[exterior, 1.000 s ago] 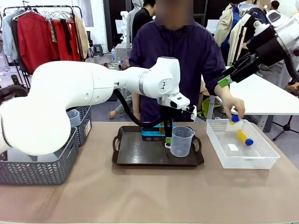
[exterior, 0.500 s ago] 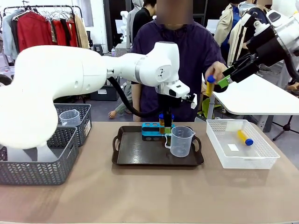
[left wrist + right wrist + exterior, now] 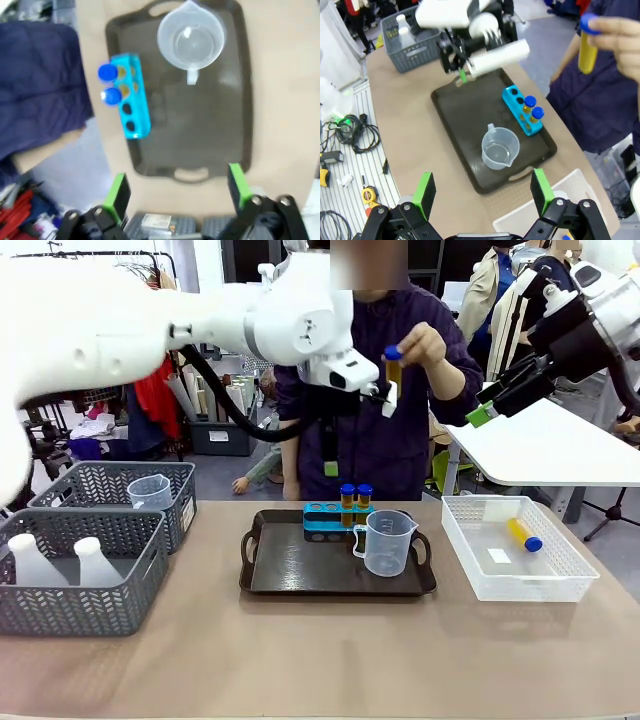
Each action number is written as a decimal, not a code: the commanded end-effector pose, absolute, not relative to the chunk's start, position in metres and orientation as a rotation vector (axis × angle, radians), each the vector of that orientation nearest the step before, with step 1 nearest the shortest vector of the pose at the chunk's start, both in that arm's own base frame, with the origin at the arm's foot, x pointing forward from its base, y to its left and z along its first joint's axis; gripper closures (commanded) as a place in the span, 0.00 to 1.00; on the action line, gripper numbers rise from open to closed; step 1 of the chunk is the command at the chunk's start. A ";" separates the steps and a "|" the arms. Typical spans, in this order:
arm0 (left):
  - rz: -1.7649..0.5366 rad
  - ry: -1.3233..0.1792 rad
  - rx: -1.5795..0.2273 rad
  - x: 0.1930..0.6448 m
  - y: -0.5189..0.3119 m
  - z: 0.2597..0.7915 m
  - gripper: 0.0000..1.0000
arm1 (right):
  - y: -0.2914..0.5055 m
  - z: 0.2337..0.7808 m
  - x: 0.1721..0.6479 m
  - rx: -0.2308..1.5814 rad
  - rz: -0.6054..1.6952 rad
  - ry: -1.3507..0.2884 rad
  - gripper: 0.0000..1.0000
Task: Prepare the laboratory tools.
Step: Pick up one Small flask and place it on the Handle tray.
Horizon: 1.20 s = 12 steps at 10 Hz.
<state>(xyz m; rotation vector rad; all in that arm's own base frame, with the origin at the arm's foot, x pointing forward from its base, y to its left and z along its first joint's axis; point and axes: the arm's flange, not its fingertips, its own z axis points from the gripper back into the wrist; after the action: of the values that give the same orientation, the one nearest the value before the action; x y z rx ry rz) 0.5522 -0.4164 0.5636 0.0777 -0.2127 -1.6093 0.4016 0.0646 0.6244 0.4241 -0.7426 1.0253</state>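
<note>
Your left gripper (image 3: pixel 177 181) has its fingers apart and empty. The beaker (image 3: pixel 190 40) and two racked tubes (image 3: pixel 109 85) sit well beyond the tips. Your right gripper (image 3: pixel 482 191) is spread too, and a third tube (image 3: pixel 587 54), in the person's hand (image 3: pixel 626 42), is far past its fingers.

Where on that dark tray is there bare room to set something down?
The tray is bare in front of the blue tube rack and left of the measuring beaker. Its far right part is crowded: rack and beaker stand close.
</note>
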 end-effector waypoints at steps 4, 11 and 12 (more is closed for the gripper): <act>-1.373 -0.292 0.201 0.530 -0.332 0.635 0.00 | 0.065 0.625 0.402 0.429 1.027 -0.750 0.00; -0.881 -0.322 0.286 0.506 -0.233 0.665 0.00 | 0.065 0.625 0.402 0.429 1.027 -0.750 0.00; -0.895 -0.327 0.279 0.510 -0.234 0.660 0.00 | 0.065 0.625 0.402 0.429 1.027 -0.750 0.00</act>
<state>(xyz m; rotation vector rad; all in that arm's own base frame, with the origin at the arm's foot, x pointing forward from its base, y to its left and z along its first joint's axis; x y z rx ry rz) 0.5150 -0.2316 0.6726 0.2672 -0.3039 -0.8935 0.4016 0.0644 0.6244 0.4238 -0.7423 1.0249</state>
